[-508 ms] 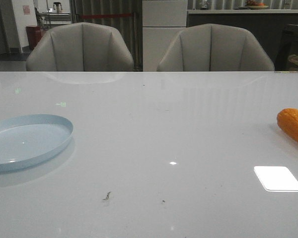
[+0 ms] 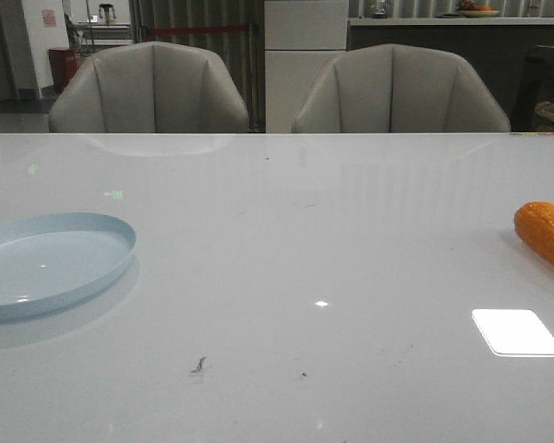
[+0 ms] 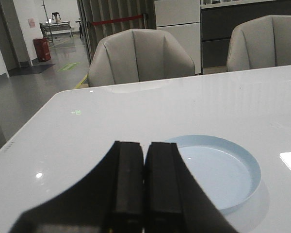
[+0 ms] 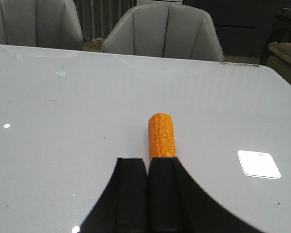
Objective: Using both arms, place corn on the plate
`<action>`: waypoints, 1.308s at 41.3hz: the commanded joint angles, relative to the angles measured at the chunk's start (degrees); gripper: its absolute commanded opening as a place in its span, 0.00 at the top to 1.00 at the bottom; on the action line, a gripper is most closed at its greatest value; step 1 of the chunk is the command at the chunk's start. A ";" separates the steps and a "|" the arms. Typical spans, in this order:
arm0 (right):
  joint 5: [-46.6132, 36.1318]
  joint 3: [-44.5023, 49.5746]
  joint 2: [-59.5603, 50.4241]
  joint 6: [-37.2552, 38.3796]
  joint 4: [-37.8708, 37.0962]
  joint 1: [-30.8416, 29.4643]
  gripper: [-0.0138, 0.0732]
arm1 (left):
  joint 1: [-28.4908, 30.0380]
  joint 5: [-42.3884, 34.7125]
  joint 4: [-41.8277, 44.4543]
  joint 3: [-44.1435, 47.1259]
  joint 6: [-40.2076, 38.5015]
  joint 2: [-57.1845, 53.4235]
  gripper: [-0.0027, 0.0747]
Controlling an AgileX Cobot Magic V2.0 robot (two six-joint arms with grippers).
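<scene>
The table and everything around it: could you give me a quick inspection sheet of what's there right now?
Surface: glossy white table, a few small dark specks near the front, bright light reflections.
Job's things: pale blue plate at the left, nothing on it; orange corn lying at the right edge, far apart from the plate.
Clutter: nothing seen.
Tools: left tool shut, holding nothing, short of the plate; right tool shut, holding nothing, the corn just beyond its tips.
Cables: nothing seen.
Surroundings: two grey chairs behind the table, dark cabinets and a counter further back.
</scene>
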 commanded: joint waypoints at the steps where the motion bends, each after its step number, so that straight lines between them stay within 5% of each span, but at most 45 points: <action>1: -4.82 -1.23 -1.38 -0.15 0.09 -0.35 0.78 | 0.12 -4.77 -0.45 2.08 -0.36 -1.36 0.84; 16: -5.51 -1.23 -1.38 -0.15 0.09 -0.35 0.78 | 0.12 -12.96 -0.45 1.98 -0.36 -1.36 0.84; 29: -16.60 -2.60 -1.38 2.15 2.81 -0.35 0.78 | 0.12 -22.38 -4.49 -3.01 -0.58 -0.98 0.84; 46: 6.41 -28.81 7.49 3.01 2.97 -0.35 0.77 | 0.12 -3.47 -3.80 -25.92 -0.58 9.23 0.84; 54: 3.58 -31.39 17.90 3.01 2.97 -0.35 0.77 | 0.12 -0.96 -3.80 -31.12 -0.58 18.55 0.84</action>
